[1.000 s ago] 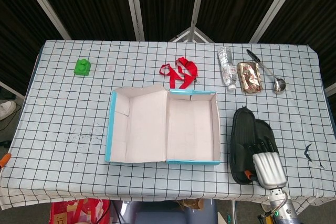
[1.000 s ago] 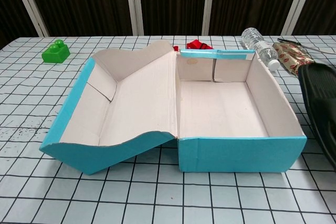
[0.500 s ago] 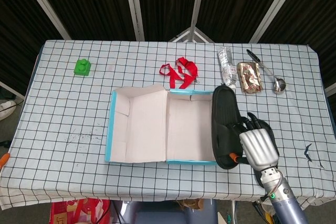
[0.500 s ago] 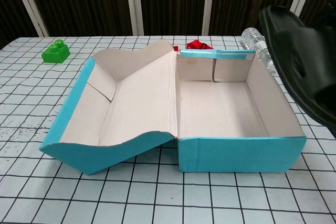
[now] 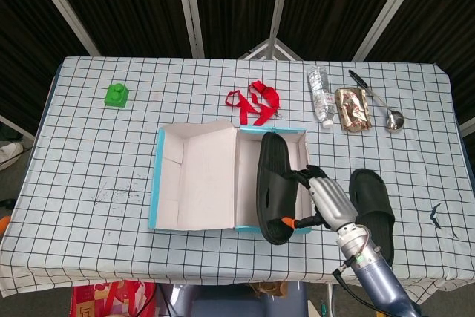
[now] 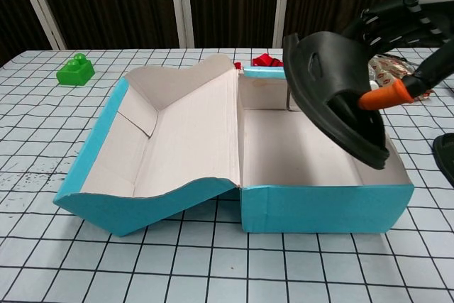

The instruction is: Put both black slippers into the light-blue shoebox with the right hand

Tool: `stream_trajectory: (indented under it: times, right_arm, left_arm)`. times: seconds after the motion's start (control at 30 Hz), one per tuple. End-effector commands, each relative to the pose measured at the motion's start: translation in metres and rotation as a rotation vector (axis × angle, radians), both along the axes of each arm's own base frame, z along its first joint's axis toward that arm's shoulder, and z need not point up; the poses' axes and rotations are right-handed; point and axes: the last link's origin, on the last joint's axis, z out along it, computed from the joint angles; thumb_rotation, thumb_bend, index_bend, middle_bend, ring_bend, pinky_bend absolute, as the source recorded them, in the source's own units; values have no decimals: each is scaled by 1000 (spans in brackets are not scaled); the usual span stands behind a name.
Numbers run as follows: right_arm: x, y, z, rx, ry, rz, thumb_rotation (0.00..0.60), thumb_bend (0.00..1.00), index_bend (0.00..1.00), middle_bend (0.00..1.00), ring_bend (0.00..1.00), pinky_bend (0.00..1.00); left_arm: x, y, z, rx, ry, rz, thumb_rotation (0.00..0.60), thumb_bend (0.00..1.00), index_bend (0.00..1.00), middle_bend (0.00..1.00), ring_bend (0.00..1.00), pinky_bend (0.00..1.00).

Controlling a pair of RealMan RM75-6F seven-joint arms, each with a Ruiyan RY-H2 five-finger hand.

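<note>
- Right hand (image 5: pixel 329 202) is gripping slipper 1 (image 5: pixel 275 185) by its right edge, fingers (image 6: pixel 386 23) wrapping over the strap side; slipper is hanging to the left of the fingers, above the box's (image 5: pixel 158 183) open right compartment.
- Slipper 1's long axis is running front-to-back, roughly parallel w/ the box's side walls; chest view is showing it tilted, strap facing camera, heel end up and away, toe end just above the front wall. Not yet resting on the box floor, as far as I can judge.
- Coming move, my read: it's needing to go down and a bit left from the fingers so the toe clears the front wall, then release.
- Slipper 2 (image 5: pixel 371 202) is lying on the table (image 5: pixel 89 154) to the right of the fingers, just beside the forearm, long axis also front-to-back; right hand is the nearer one for it.
- Right arm is reaching in from the lower right, wrist angled toward the box.
- Left hand is showing only as an orange fingertip at the head view's left edge.
- Farther out: red ribbon (image 5: pixel 253 102), bottle (image 5: pixel 320 94), green block (image 5: pixel 116 95).
</note>
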Motion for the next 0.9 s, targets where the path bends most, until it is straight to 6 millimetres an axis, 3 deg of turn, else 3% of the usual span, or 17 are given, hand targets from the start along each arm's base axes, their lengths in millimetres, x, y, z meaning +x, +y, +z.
stream_trajectory:
  times: [0.03, 0.3, 0.5, 0.9]
  right_arm:
    - [11, -7, -13, 70, -127, -74, 600, 578, 489, 418, 233, 87]
    - [13, -24, -34, 88, -200, -159, 600, 584, 498, 418, 236, 87]
    - [12, -40, -61, 97, -207, -189, 600, 585, 501, 418, 238, 87]
    - [-3, -48, -80, 116, -201, -220, 600, 588, 504, 418, 238, 87]
  left_arm:
    - [0, 0, 0, 0, -1, -1, 600, 219, 14, 0, 0, 16]
    - [-1, 0, 1, 4, -3, 1, 600, 218, 14, 0, 0, 16]
    - [-2, 1, 1, 5, 0, 4, 600, 218, 14, 0, 0, 16]
    - [-2, 3, 0, 3, 4, 7, 600, 218, 14, 0, 0, 16]
